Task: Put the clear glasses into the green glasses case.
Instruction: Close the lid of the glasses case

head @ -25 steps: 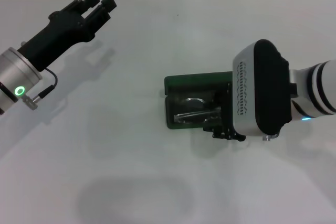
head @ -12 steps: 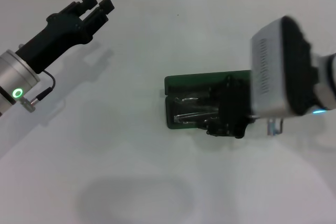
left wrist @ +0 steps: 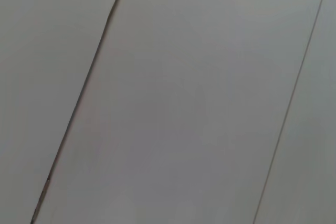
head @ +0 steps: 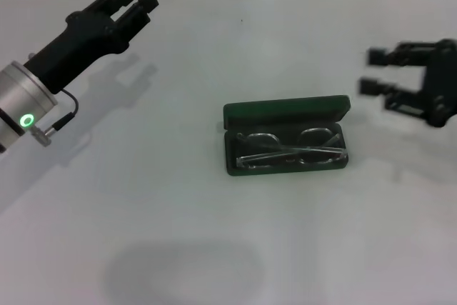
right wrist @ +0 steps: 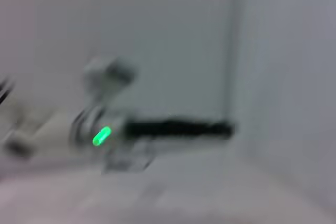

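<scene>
Two arms show in our head view, and neither touches anything. Our right gripper (head: 377, 71) hangs in the air off to the right of the green glasses case (head: 285, 113), well apart from it. It appears blurred, but we can make out two dark fingers (head: 380, 56) with a plain gap between them and nothing in the gap, so they are spread and empty. They point toward the middle of the counter (head: 178, 212).

Our left gripper (head: 137, 2) sits at the far left corner, well away from the case, its fingers pointing toward the back wall. The finger tips lie close side by side; we cannot tell whether they are closed or slightly parted. Nothing is in them.

The case lies open near the middle of the white counter, its long side running across our view. Its lid stands tilted up along the far edge, and the dark-lined tray faces up. The clear glasses (head: 291, 148) lie inside the tray, filling it from end to end, with the two lens curves toward the lid side and the thin clear arms folded across toward the near side. They rest wholly within the rim.

Our left wrist view shows only a pale surface crossed by thin dark seams. Our right wrist view is heavily smeared; in it we make out the other arm (right wrist: 79, 129) farther off, with a green light on it, and its dark gripper stretched out beside it.
</scene>
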`<state>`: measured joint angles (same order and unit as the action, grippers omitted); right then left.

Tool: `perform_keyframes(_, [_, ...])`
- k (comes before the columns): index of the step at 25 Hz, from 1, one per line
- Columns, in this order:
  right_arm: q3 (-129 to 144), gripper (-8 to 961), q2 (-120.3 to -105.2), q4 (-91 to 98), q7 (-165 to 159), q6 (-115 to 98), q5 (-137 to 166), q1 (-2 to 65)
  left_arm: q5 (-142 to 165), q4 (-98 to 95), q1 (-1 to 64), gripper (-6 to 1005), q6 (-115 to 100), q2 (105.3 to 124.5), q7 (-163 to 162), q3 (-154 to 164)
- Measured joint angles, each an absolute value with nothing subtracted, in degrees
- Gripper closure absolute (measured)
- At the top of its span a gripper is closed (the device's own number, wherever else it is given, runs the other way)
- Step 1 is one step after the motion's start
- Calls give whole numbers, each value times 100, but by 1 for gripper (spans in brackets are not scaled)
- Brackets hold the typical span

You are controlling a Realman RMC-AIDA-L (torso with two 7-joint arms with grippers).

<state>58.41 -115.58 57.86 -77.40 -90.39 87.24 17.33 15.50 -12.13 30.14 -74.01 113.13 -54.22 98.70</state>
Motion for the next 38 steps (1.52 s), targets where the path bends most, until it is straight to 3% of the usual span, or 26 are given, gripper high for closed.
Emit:
perform_keyframes(8, [3857,461,-11550,2743,-5341,-9191,7659,1691,2316,-1230,3743,466,-6488,11456,-5843,9931])
perform_keyframes(13, [3202,457,-11542,2049,-4817,-9227,7500,1655,3703,-1231,4485,466,-5493,11826,-6567,9931])
perform_keyframes(17, [3147,454,-11543,1985,-4802,-9242,7493,1616,4492,-1273,4734,466,-5288,12014,-6713,9951])
perform_keyframes(38, [3168,437,-11548,1948,-4819,-9255,7478,1653,5066,-1822,4020,466,-5484,11996,-7101,10631])
